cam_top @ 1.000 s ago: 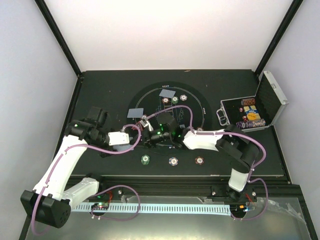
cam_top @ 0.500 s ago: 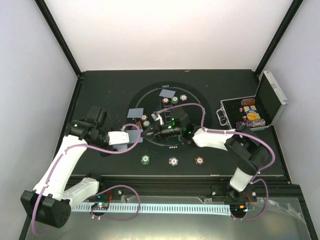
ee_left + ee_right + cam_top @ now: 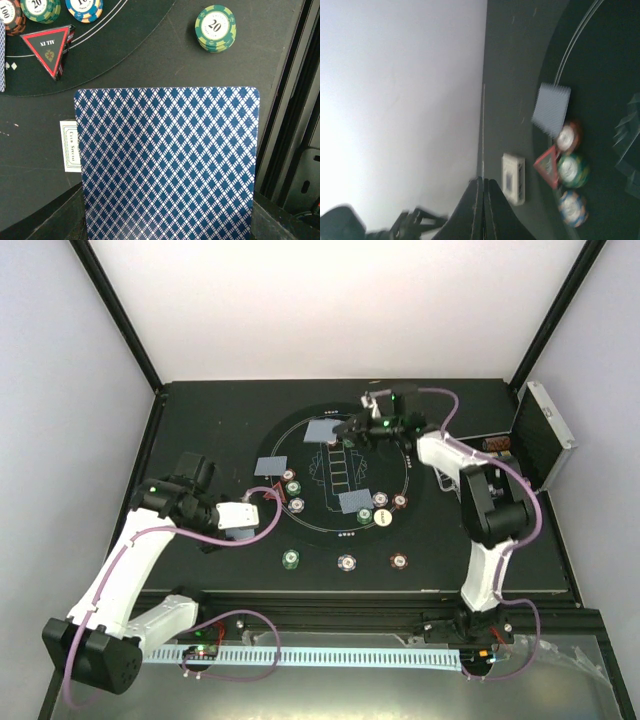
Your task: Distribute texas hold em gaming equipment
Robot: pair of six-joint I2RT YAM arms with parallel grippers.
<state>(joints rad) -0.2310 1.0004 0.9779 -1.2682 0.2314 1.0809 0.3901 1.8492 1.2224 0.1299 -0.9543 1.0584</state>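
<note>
Jaws: the right gripper (image 3: pixel 483 182) has its fingers pressed flat together. You see a thin line between them, a card held edge-on. The left gripper (image 3: pixel 260 510) is clamped on the deck of cards (image 3: pixel 170 165), whose blue diamond back fills the left wrist view.

Note the largest change first. Within the last second the right arm swings away from the deck at the near-left of the mat (image 3: pixel 312 518) and reaches across to the far seat. Its gripper now hangs beside the far card (image 3: pixel 325 429). The left arm does not move, and the deck stays near the red triangle marker (image 3: pixel 50 49) at the left seat.

With the right arm out of the way, the near-right seat is exposed. It shows one face-down card (image 3: pixel 355 502), the white button (image 3: pixel 381 517) and three chips beside them. You cannot tell whether that card is newly laid, because the arm covered the spot before.

Treat the deal as mid-round. The left, far and near-right seats each show a card and chips. Three near-edge chip stacks (image 3: pixel 347 563) lie off the mat, and most of the deck remains undealt.
</note>
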